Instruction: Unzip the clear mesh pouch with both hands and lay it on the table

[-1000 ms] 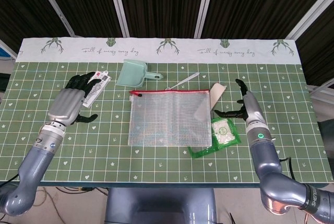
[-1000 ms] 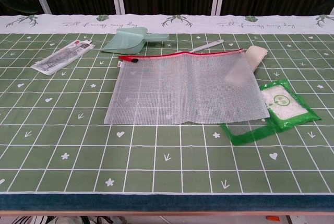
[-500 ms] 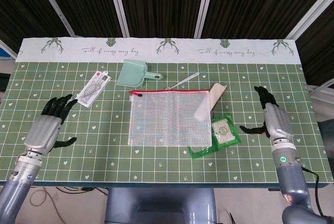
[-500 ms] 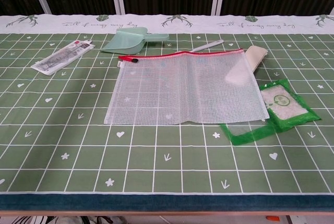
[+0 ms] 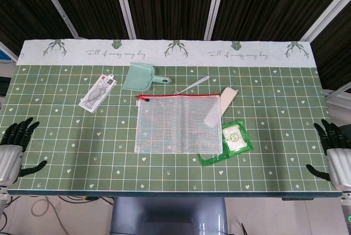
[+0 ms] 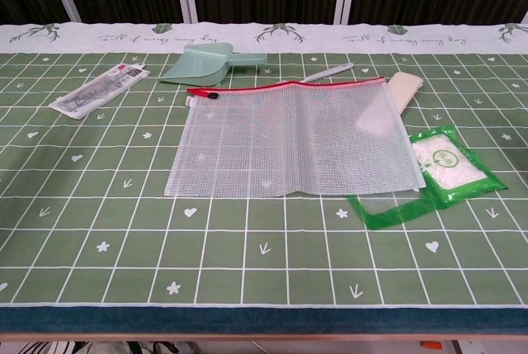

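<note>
**Pouch flat on bench, both hands at the edges**

The left hand (image 5: 10,150) and right hand (image 5: 334,153) show only in the head view, each partly cut off at the frame's lower corners; both hold nothing, fingers spread. The chest view shows neither. Whether the zip is run open cannot be made out, though its dark pull sits at the left end of the red strip.

The pouch (image 5: 178,122) lies flat mid-bench, well apart from both hands. Its right side overlaps a beige piece (image 5: 222,103) and a corner of the green packet (image 5: 233,142). Behind it lie a pale green scoop (image 5: 140,76) and a white pen (image 5: 192,85); a wrapped packet (image 5: 97,92) sits off to the left.

The bench (image 5: 66,131) wears a green gridded cloth with a white printed border at the back. Dark slatted panels stand behind.
</note>
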`<state>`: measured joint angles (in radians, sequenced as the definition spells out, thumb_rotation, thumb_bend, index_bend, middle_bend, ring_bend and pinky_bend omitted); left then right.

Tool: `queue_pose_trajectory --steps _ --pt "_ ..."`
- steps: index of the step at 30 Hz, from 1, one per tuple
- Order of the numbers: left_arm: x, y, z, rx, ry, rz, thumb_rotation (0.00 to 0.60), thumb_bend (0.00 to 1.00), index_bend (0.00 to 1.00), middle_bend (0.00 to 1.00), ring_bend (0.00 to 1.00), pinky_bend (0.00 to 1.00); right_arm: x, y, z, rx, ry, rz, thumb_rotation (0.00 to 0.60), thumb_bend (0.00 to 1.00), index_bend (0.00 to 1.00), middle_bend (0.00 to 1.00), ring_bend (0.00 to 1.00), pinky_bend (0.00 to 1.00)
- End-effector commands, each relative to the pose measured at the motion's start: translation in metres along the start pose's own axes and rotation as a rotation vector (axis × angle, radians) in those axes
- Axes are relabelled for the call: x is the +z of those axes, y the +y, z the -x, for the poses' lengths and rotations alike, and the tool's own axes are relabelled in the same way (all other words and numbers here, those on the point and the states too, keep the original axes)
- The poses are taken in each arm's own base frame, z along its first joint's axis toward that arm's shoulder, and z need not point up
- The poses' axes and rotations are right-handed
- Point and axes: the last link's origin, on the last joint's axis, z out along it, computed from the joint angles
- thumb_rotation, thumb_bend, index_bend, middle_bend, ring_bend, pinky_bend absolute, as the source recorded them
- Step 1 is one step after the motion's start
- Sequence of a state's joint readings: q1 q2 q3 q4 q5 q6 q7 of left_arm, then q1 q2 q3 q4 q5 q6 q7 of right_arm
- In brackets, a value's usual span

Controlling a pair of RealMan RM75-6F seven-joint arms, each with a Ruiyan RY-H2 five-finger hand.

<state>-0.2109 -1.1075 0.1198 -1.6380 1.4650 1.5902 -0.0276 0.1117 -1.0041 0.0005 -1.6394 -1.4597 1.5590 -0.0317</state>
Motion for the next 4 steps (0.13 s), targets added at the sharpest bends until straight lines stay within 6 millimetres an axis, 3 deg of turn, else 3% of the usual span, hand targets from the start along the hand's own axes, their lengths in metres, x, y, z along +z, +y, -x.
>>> queue_pose_trajectory --steps 1,4 --pt "-0.0023 -0.0033 0.0059 0.015 0.007 0.005 0.600 0.11 0.03 0.00 0.00 0.00 -0.0160 0.0116 0.0089 0.041 0.008 0.028 0.600 0.16 0.00 0.00 0.00 0.21" --pt "-0.0018 -0.0028 0.0070 0.019 -0.004 -0.002 0.600 0.11 0.03 0.00 0.00 0.00 -0.0159 0.0108 0.0082 0.051 0.013 0.030 0.600 0.16 0.00 0.00 0.00 0.21"
